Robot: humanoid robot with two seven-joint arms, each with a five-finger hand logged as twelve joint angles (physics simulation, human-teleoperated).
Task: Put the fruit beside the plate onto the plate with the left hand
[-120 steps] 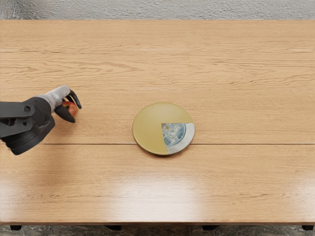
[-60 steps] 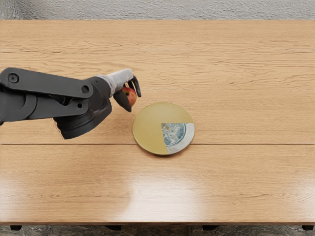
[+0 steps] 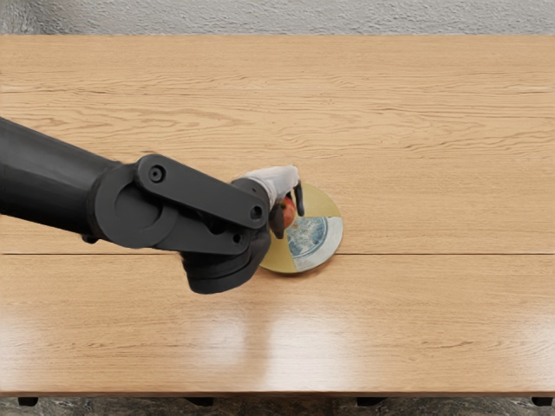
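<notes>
Fingers (image 3: 299, 200) of the left hand (image 3: 272, 185) curl closed around the fruit (image 3: 287, 212), a small reddish one of which only a sliver shows between the dark fingertips and the thumb. The grip wraps it from above and from the sides, so it hangs under the palm and cannot roll free while it is carried. I cannot tell whether the fruit touches anything below it, because the hand hides its underside.

Beneath the hand lies the plate (image 3: 333, 228), a round yellow one with a bluish patterned wedge on its right half. Fruit and fingers sit over the plate's middle, at the inner corner of that wedge, so the fruit is above its target and no longer beside it on the wood. Being well inside the rim, it should have room to settle without rolling off the edge when let go.

Behind the hand, the bulky dark arm (image 3: 52, 178) reaches in from the left edge and covers the plate's left half. All of it is over the wide wooden table (image 3: 416, 130).

Judging from this, the carry looks about done, and what remains is to lower the fruit and open the fingers. The right arm is out of view.
</notes>
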